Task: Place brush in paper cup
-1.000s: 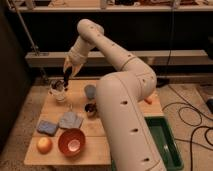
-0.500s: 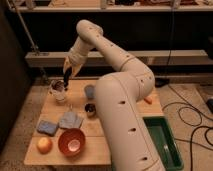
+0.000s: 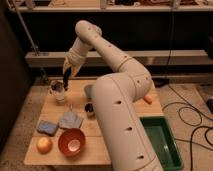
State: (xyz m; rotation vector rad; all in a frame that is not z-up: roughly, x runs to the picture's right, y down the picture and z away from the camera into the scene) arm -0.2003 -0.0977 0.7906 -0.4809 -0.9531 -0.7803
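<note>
The paper cup (image 3: 60, 95) is small and white and stands at the back left of the wooden table (image 3: 95, 145). A dark slim shape, the brush (image 3: 55, 86), shows at the cup's rim; I cannot tell how deep it sits in the cup. My gripper (image 3: 66, 82) hangs from the arm and points down, well above the cup's right rim and close to the brush. Whether it holds the brush is unclear.
A grey-blue cup (image 3: 88, 91) and a small dark round container (image 3: 90, 108) stand beside my arm. Two blue-grey cloths (image 3: 70, 120) (image 3: 47, 127), an orange bowl (image 3: 71, 141) and a round fruit (image 3: 44, 145) lie in front. A green bin (image 3: 162, 142) and cables (image 3: 192, 115) are on the right.
</note>
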